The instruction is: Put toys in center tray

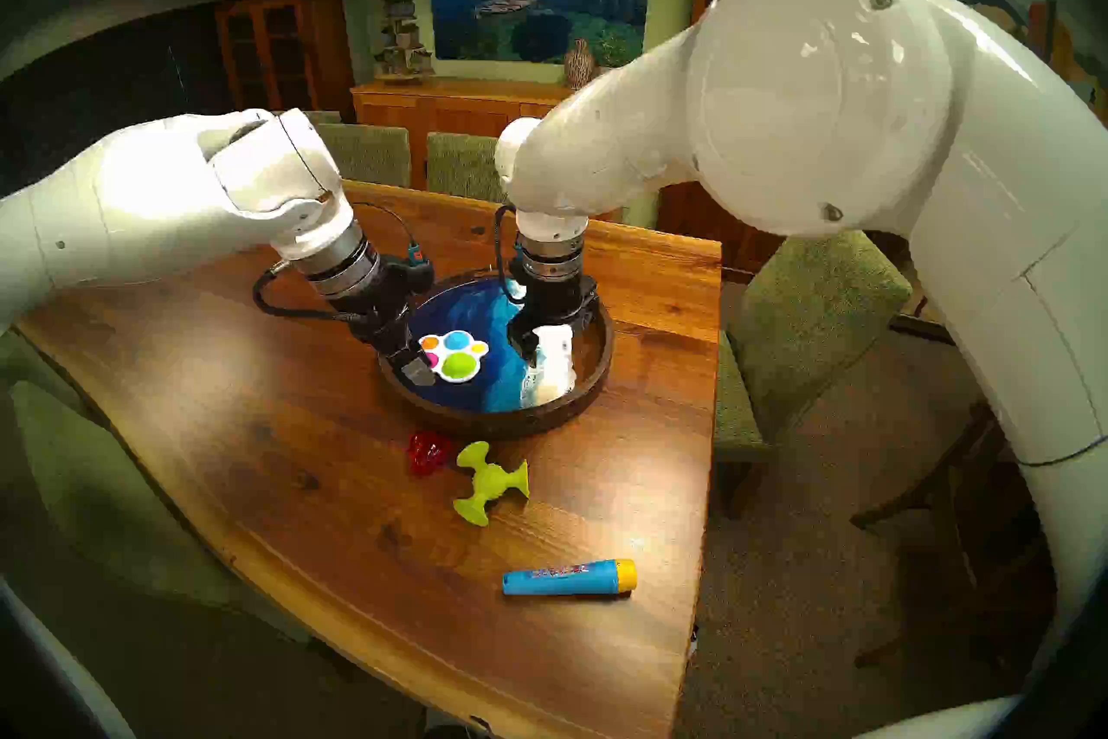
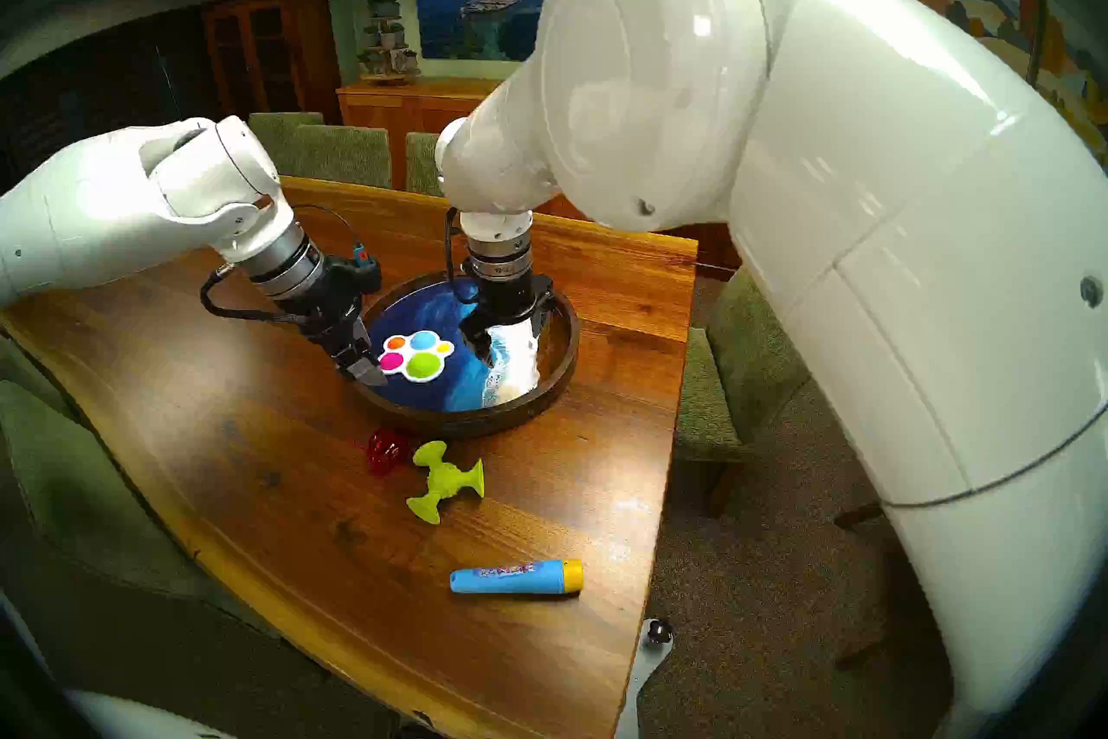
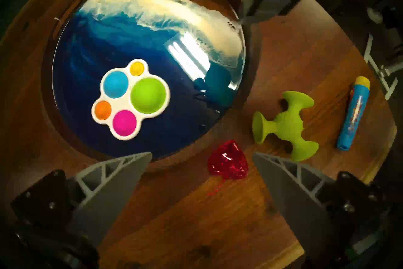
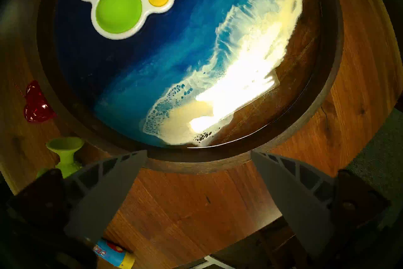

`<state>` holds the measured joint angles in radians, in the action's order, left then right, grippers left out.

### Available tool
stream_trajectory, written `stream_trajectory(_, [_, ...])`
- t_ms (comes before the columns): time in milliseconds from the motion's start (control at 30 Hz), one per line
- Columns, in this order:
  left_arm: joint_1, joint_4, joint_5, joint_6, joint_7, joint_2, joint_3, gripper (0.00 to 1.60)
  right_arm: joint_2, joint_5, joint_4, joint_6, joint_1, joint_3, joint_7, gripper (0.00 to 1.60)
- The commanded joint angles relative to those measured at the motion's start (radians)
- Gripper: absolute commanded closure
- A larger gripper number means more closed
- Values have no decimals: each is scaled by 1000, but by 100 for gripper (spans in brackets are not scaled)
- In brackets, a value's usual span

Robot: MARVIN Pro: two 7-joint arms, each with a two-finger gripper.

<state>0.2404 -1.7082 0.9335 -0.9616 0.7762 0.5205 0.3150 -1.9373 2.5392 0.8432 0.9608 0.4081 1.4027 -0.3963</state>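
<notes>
With 1 toy, the white paw-shaped pad with coloured bubbles (image 1: 453, 356), already lying at 9 o'clock inside the round dark-wood-rimmed ocean-wave tray (image 1: 590, 378), both the left gripper (image 3: 201, 158) and the right gripper (image 4: 198, 156) hang wide-jawed and empty, seemingly freed for the 3 toys waiting on the wooden table (image 1: 252, 456) around 6 o'clock.

**Wooden table and its load**

A glossy wooden table (image 1: 252, 450) is carrying a round dark-rimmed tray (image 1: 584, 390). Just beside the tray's rim a red faceted piece (image 1: 427, 453) is lying, with a lime-green three-armed toy (image 1: 488, 483) beside it and a blue tube (image 1: 566, 577) resting nearer the table's edge.
</notes>
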Motion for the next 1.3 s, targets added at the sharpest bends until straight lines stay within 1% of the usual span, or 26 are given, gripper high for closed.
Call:
stream_trajectory(0, [104,-129,-41,2,57,-122,43,0,4,1,-18,-1,29,-2,-1,0])
stream_trajectory(33, [113,-145,-45,2,65,-134,58,0,5,1,-18,-1,29,-2,-1,0])
stream_trajectory(67, [113,-145,-45,2,65,-134,58,0,5,1,-18,-1,29,-2,-1,0])
stream_trajectory(133, [133,-187,-59,2,74,-165,81,0,5,1,-18,-1,30,-2,-1,0])
stream_trajectory(167, [141,-199,-64,2,78,-168,93,0,5,1,-18,-1,30,-2,-1,0])
stream_trajectory(200, [151,-227,-72,2,81,-192,103,0,5,1,-18,-1,30,-3,-1,0])
stream_trajectory(233, [147,-230,-80,2,84,-186,108,0,5,1,-18,-1,30,-3,-1,0])
stream_trajectory(267, [166,-266,-89,2,81,-223,120,0,5,1,-18,-1,31,-3,-1,0])
stream_trajectory(300, [175,-280,-96,2,82,-235,129,0,5,1,-18,-1,31,-3,-1,0])
stream_trajectory(333, [155,-266,-103,2,86,-211,120,0,5,1,-18,-1,31,-3,-1,0])
stream_trajectory(367, [188,-301,-111,2,78,-255,141,0,5,1,-18,-1,31,-3,-1,0])
stream_trajectory(400, [194,-324,-128,2,69,-283,146,0,5,1,-18,-1,31,-4,-2,0])
stream_trajectory(433, [196,-318,-132,2,62,-268,154,0,5,1,-18,-1,31,-4,-2,0])
stream_trajectory(467, [201,-329,-136,2,54,-282,160,0,5,1,-18,-1,32,-4,-2,0])
stream_trajectory(567, [198,-319,-130,2,25,-266,175,0,6,0,-18,-1,32,-4,-2,0])
stream_trajectory(767, [172,-278,-74,2,-42,-205,205,0,6,0,-18,-1,32,-5,-2,0])
stream_trajectory(1033, [137,-239,39,2,-147,-129,234,0,6,0,-18,-1,32,-5,-2,0])
stream_trajectory(1067, [128,-231,67,2,-174,-111,239,0,6,0,-18,-1,32,-5,-2,0])
stream_trajectory(1267, [100,-227,159,2,-287,-70,256,0,6,-1,-18,-1,32,-6,-2,0])
